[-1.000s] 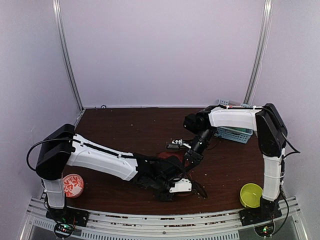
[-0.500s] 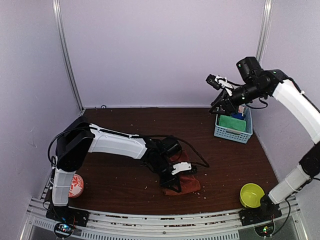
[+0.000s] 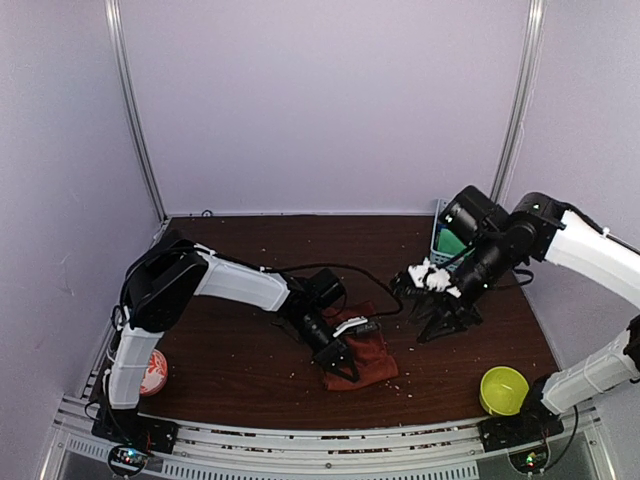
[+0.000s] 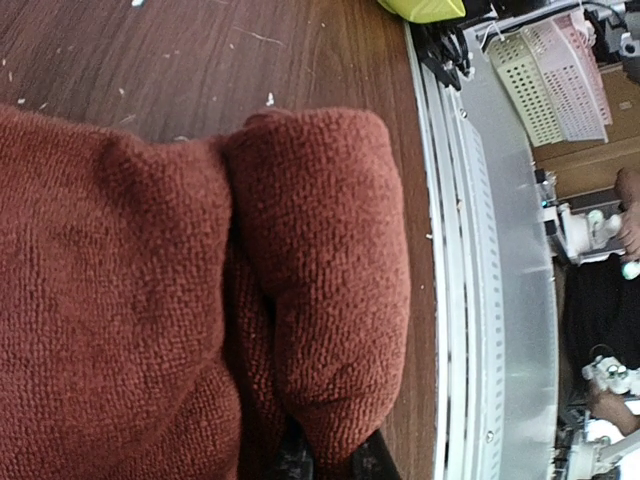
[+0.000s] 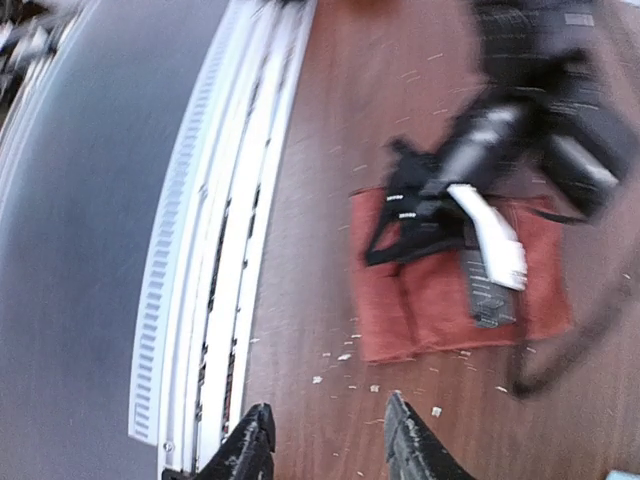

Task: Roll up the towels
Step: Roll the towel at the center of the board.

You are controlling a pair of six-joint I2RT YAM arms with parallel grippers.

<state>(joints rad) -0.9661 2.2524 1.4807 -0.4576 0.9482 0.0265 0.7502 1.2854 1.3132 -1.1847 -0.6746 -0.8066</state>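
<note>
Rust-red terry towel [image 3: 375,360] is pinched near the table's [image 3: 250,260] front edge by the left gripper [image 3: 338,370], probably for rolling; right gripper [image 5: 325,445] is held open, empty.

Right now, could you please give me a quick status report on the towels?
Left gripper shut on red towel, partly folded. Right gripper open, empty, nearby. Nothing blocking.

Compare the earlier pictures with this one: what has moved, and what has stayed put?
The right gripper swung up over the basket, then came back down beside the red towel, open and empty. The left gripper stayed shut on that towel while it turned. Towel, yellow bowl and patterned bowl stayed put.
</note>
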